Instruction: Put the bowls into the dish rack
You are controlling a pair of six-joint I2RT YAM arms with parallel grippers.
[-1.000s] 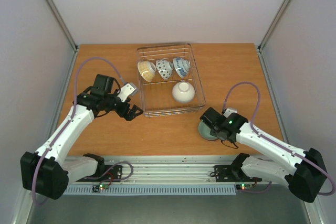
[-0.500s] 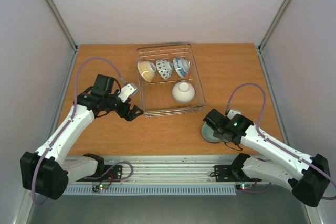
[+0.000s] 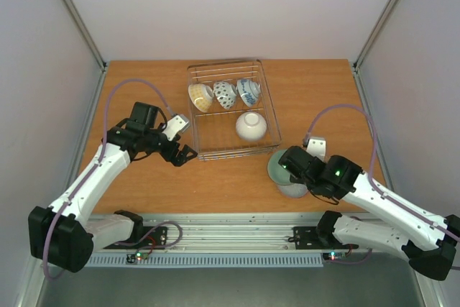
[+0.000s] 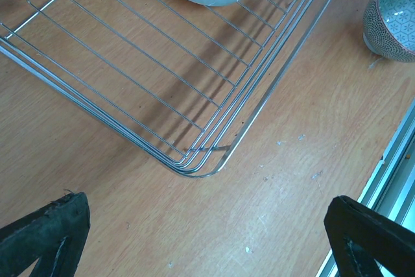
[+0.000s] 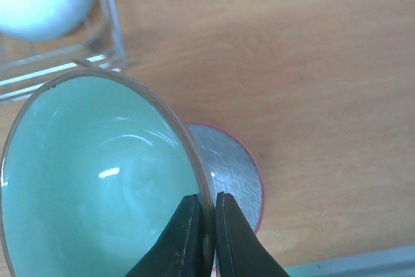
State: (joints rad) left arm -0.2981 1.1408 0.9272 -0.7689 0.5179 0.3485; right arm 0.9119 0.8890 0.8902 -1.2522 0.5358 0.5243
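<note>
The silver wire dish rack (image 3: 231, 153) holds a cream bowl (image 3: 200, 96), a dotted bowl (image 3: 225, 94), a blue-and-white bowl (image 3: 249, 91) and a plain white bowl (image 3: 251, 126). My right gripper (image 3: 293, 172) is shut on the rim of the pale green bowl (image 5: 97, 180), which hangs tilted just off the rack's near right corner (image 5: 107, 43). Under it a grey-blue bowl (image 5: 230, 167) with a red rim stands on the table. My left gripper (image 3: 183, 153) is open and empty over the table by the rack's near left corner (image 4: 194, 157).
The metal rail (image 3: 230, 231) with the arm bases runs along the table's near edge. White walls close in the left, right and back. The left wrist view shows the grey-blue bowl (image 4: 392, 17) beyond the rack.
My right gripper has lifted the pale green bowl off the grey-blue bowl and tilted it towards the rack. The left arm has stayed still.
</note>
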